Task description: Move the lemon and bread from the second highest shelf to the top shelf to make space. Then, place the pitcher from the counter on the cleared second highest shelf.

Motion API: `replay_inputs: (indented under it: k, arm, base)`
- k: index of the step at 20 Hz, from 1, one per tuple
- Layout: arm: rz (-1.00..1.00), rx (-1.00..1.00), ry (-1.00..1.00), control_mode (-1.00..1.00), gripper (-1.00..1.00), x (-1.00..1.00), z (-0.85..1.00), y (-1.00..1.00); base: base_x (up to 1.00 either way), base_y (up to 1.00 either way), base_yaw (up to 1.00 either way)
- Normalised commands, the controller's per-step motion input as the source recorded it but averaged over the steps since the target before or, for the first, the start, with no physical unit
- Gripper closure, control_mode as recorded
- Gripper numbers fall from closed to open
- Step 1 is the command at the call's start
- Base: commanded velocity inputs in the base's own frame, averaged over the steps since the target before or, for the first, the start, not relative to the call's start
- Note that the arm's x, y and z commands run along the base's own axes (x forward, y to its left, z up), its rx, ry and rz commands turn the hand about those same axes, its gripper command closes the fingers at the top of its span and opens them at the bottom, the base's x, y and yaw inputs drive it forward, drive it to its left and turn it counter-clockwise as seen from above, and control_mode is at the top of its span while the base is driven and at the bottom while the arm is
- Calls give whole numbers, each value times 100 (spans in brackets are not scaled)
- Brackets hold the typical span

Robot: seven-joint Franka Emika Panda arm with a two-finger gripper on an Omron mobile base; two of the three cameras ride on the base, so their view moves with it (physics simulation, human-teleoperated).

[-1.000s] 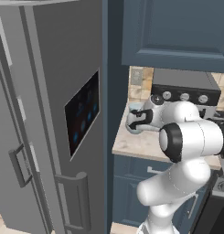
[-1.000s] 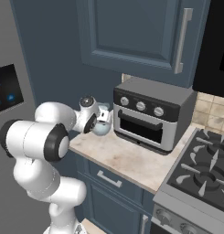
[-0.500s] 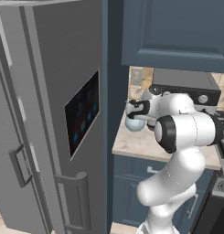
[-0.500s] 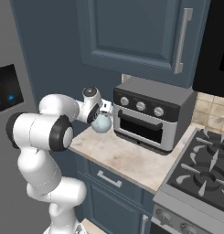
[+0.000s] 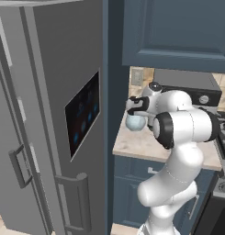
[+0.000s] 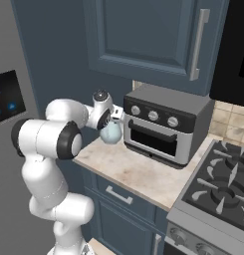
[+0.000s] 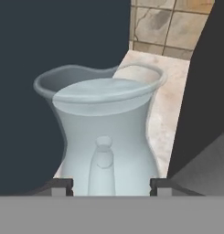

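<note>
One jug left to move: the last step of the task is judged in hand.
The pitcher point(image 7: 104, 137) stands on the counter point(image 5: 132, 144) beside the toaster oven point(image 6: 166, 132); the gripper point(image 7: 109, 185) is set with its fingers point(image 7: 61, 185) astride the handle, a firm clamp not confirmable. Closing and lifting are called for next.

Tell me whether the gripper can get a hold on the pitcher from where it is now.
Probably yes. The gripper sits right at the pitcher on the counter, one fingertip on each side of its handle, nothing else between them. The toaster oven stands close beside it but looks clear.
</note>
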Motion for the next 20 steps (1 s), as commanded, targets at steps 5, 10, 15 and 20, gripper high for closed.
replay_inputs:
  k: [5, 10, 15, 20]
  arm:
    - [0, 0, 0, -100, 100, -9, -77, 1]
    - [0, 0, 6, -100, 100, -19, -62, 10]
    - [0, 0, 3, -100, 100, -1, -3, 2]
    - [5, 0, -3, -100, 100, -14, -16, 0]
  base:
    - [0, 0, 0]
    - [0, 0, 0]
    - [0, 0, 0]
    - [0, 0, 0]
